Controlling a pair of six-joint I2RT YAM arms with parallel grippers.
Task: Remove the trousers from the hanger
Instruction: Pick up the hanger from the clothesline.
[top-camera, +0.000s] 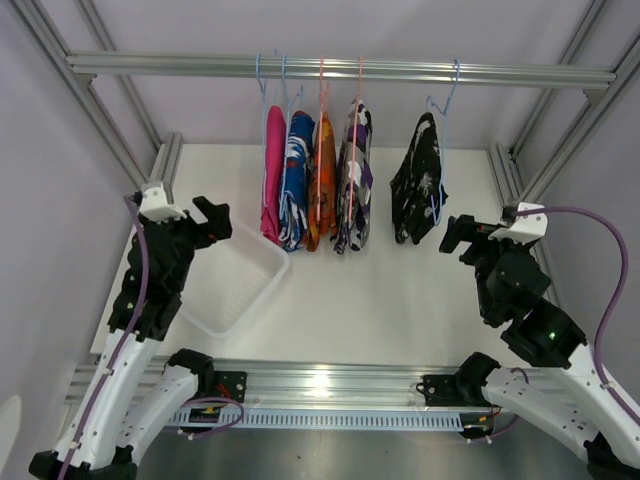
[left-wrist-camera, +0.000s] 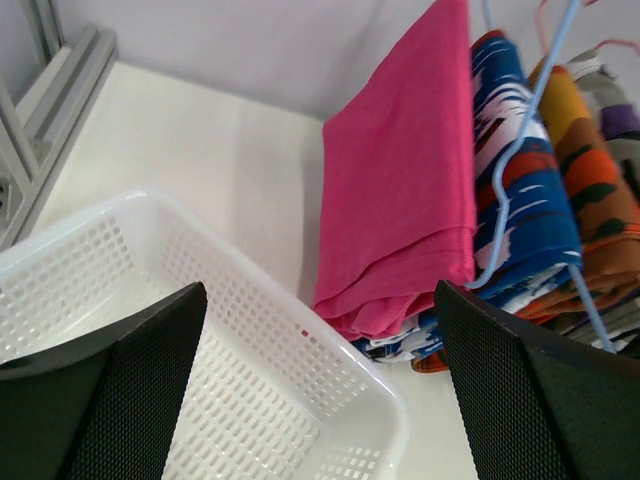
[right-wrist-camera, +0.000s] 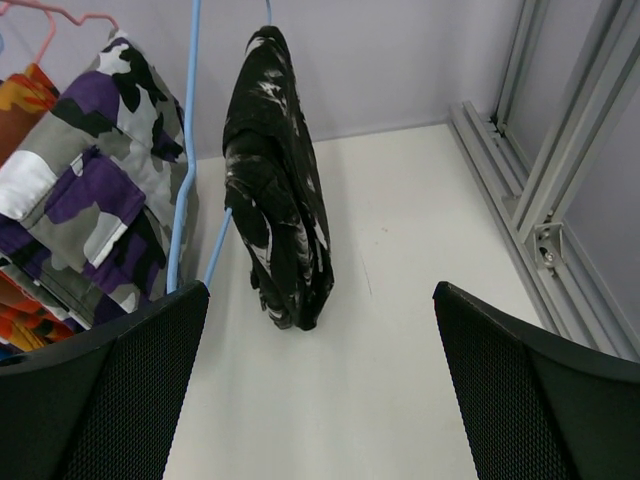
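Several folded trousers hang on hangers from a metal rail (top-camera: 340, 68): pink (top-camera: 272, 175), blue-white-red patterned (top-camera: 296, 180), orange (top-camera: 322, 180), purple-white patterned (top-camera: 354, 175), and, apart to the right, black with white specks (top-camera: 418, 180). My left gripper (top-camera: 212, 222) is open and empty, left of the pink trousers (left-wrist-camera: 405, 180) and above the basket. My right gripper (top-camera: 458, 236) is open and empty, just right of the black trousers (right-wrist-camera: 278, 180), not touching them. The purple-white pair (right-wrist-camera: 95, 190) shows at the right wrist view's left.
A white perforated basket (top-camera: 232, 290) lies on the table under the left gripper; it also shows in the left wrist view (left-wrist-camera: 300, 380). Aluminium frame posts (top-camera: 560, 130) stand along both sides and the back. A blue hanger wire (right-wrist-camera: 188, 150) hangs between purple and black trousers.
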